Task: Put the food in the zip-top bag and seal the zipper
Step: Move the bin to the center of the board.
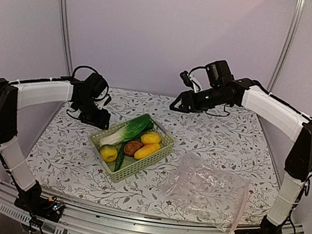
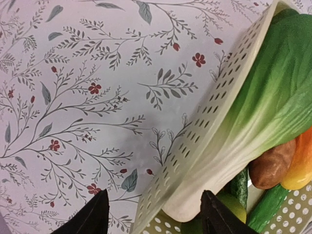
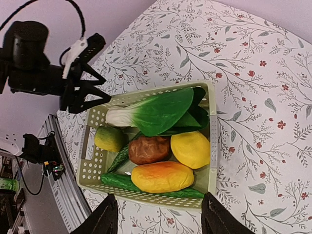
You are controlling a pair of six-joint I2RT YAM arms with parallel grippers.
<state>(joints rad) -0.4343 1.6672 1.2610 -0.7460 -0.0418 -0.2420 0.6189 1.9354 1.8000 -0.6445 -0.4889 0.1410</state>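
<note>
2 open grippers, food in basket

Nearest, the bag [image 1: 206, 191] lay flat, zipper [image 1: 240, 211] along its right edge. Beyond, the food [image 1: 135, 140] filled the basket [image 1: 136, 171]. Left gripper [image 2: 153, 217] hung open over the basket's rim; right gripper [image 3: 158, 217] gaped high above it.

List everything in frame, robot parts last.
tablecloth: 1, white floral, over table
basket: 1, pale green, mid-table
leafy green: 1, white stalk, in basket
lemons: 2, yellow, in basket
oblong piece: 1, orange-yellow, in basket
round piece: 1, reddish-brown, in basket
cucumber: count unclear, dark green, low in basket
zip-top bag: 1, clear, flat, right of basket
zipper: 1, pinkish, bag's right edge
left fingers: 2, black, open, at basket's corner
right fingers: 2, black, open, above basket
</note>
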